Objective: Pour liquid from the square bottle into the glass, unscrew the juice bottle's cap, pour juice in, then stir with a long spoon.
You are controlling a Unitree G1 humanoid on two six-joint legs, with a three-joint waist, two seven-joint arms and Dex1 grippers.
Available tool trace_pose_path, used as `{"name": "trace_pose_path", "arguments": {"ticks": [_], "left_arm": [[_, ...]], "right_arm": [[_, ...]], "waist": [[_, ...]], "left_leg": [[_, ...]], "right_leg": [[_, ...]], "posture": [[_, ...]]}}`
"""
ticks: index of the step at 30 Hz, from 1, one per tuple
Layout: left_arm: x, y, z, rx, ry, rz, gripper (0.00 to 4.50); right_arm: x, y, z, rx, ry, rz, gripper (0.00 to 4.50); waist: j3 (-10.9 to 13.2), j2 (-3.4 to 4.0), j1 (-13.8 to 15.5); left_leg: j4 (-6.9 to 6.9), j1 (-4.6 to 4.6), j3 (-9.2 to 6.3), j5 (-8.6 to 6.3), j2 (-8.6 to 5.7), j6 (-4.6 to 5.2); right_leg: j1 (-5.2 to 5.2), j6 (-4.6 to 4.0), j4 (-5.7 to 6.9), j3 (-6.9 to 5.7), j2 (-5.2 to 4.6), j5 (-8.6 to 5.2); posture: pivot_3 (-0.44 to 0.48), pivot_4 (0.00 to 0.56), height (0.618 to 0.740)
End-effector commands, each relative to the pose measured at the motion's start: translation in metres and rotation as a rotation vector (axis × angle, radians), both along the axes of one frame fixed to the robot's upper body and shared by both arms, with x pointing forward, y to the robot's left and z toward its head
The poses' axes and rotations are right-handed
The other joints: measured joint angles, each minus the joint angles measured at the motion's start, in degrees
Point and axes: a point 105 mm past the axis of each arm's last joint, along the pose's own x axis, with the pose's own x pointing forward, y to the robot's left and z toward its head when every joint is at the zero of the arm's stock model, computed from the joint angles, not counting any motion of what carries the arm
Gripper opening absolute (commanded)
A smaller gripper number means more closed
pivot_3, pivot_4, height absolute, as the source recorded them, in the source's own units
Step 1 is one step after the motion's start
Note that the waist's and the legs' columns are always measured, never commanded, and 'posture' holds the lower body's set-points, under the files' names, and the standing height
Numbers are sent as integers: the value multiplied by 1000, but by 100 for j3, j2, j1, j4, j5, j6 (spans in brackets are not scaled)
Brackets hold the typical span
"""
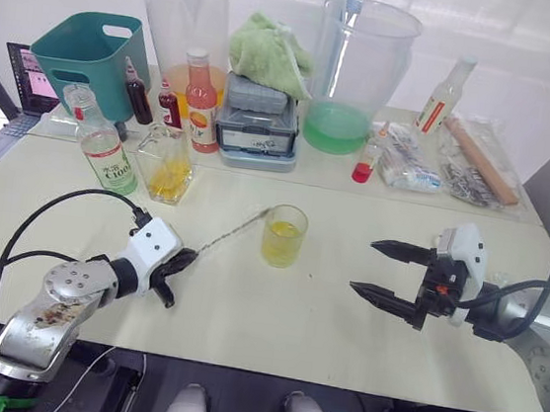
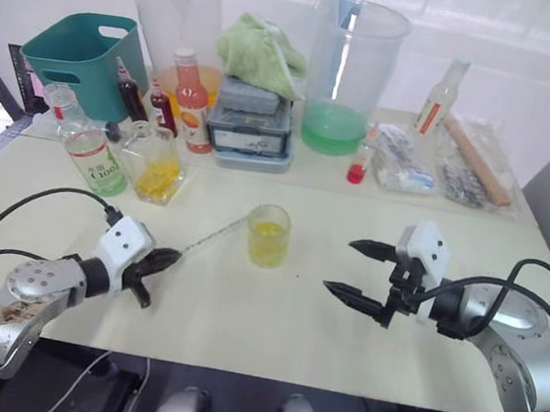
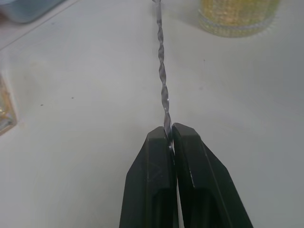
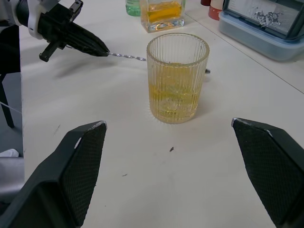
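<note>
A pale surface [image 1: 242,322] stretches before a white wall, cluttered along its far edge. The glass [image 1: 284,235] stands near the middle, holding yellow liquid to about half. The left claw [image 1: 177,264] is clenched on the handle end of the long spoon [image 1: 232,231], whose thin twisted shaft runs toward two o'clock from the claw and passes just beside or behind the glass; its bowl end is hidden, so probably not inside yet. The right claw [image 1: 387,271] hangs released at the glass's four o'clock. The square bottle [image 1: 166,162], with yellow liquid, and the juice bottle [image 1: 103,147] stand at ten o'clock.
</note>
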Motion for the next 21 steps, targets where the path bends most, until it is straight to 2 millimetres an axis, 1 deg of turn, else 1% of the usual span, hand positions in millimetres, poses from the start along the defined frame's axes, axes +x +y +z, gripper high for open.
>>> {"name": "trace_pose_path", "arguments": {"ticks": [1,4,8,10,11,13,15,17,21], "left_arm": [[0,12,0,32,-24,-38,15],[1,24,-7,50,-8,-39,15],[2,30,-12,42,25,-39,15],[2,30,-10,22,51,-64,727],[3,29,-8,13,56,-76,942],[6,27,-1,-23,65,-89,1587],[9,24,7,-40,73,-114,2328],[15,21,14,-46,65,-130,2911],[20,15,18,-35,73,-166,2911]], "right_arm": [[0,2,7,6,-39,13,4500],[-1,3,6,7,-38,11,4500],[-2,3,5,5,-38,8,4500],[-2,2,5,4,-39,5,4500],[-2,2,5,2,-41,3,4500],[-2,2,5,1,-43,1,4500],[-2,3,6,1,-47,1,4500],[-1,4,7,2,-51,2,4500],[-1,5,8,2,-57,-3,4500]], "waist": [[0,0,-5],[0,0,-5],[0,0,-6],[0,0,-5],[0,1,-5],[0,1,-6],[0,0,-2],[0,0,4],[0,0,-2]], "left_leg": [[0,0,0,0,0,0],[0,0,1,0,1,0],[0,-1,2,0,1,0],[0,0,2,0,2,0],[0,0,2,0,2,0],[0,0,2,0,2,0],[0,-1,2,0,2,0],[0,-2,1,0,2,0],[1,-2,1,0,1,0]], "right_leg": [[0,0,0,0,0,0],[0,0,0,0,0,0],[0,0,0,0,-1,0],[0,0,1,0,0,0],[-1,0,2,0,0,0],[-1,1,2,-1,1,0],[-1,1,2,-1,0,0],[-1,1,2,-3,1,0],[0,2,3,-3,1,0]], "posture": [[0,150,719],[0,150,719],[0,150,719],[0,150,719],[0,150,719],[0,150,719],[0,150,719],[0,150,719],[0,150,719]]}}
